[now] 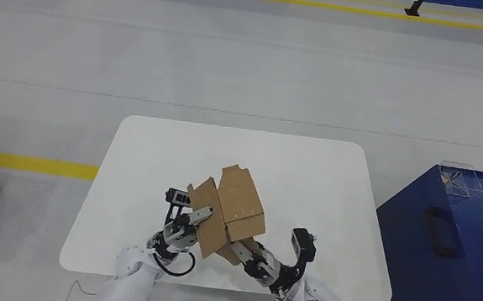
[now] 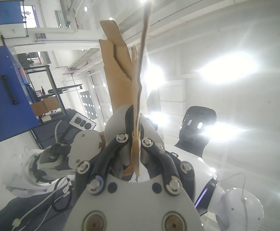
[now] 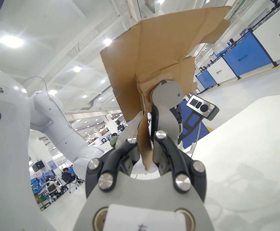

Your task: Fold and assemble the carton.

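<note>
Top view: both grippers clamped on one carton

Left gripper [image 1: 191,224] is pressed together on a lower edge of the brown, part-folded corrugated cardboard carton [image 1: 232,205]. In the left wrist view the board runs edge-on between its fingers [image 2: 118,124]. Right gripper [image 1: 245,248] pinches the carton's other lower corner. Carton is held up off the white rounded-corner table [image 1: 308,168], over the robot-side edge, panels tilted, flaps up.

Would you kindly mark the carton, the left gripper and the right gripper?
carton [image 1: 239,203], top view, upper brown panel.
left gripper [image 2: 135,114], left wrist view, between its fingertips.
right gripper [image 3: 150,102], right wrist view, between its fingertips.
</note>
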Action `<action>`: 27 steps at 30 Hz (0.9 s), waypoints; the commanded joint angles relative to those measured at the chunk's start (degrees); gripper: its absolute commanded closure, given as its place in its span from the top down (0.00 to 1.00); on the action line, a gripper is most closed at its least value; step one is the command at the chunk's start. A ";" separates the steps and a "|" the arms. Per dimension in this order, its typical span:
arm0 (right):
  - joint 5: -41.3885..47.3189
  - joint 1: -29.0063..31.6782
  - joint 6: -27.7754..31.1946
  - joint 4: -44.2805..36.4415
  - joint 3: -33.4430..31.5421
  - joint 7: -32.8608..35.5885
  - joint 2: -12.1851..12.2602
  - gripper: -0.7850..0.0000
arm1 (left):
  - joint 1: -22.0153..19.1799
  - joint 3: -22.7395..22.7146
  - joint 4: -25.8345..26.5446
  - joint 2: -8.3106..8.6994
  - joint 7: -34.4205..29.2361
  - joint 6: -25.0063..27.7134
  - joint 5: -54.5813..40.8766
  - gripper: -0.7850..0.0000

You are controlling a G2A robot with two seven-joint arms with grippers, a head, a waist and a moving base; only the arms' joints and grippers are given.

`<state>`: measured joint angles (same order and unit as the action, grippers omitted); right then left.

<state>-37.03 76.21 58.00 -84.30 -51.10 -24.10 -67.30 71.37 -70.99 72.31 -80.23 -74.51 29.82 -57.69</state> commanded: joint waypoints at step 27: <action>-25.57 7.09 -15.25 -15.87 -13.51 26.18 3.77 0.00 | -2.46 -13.25 5.97 3.32 7.66 7.66 16.37 1.00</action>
<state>-60.69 82.82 42.91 -99.44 -64.58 0.75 -63.67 68.46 -85.21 75.57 -77.16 -67.10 37.23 -43.09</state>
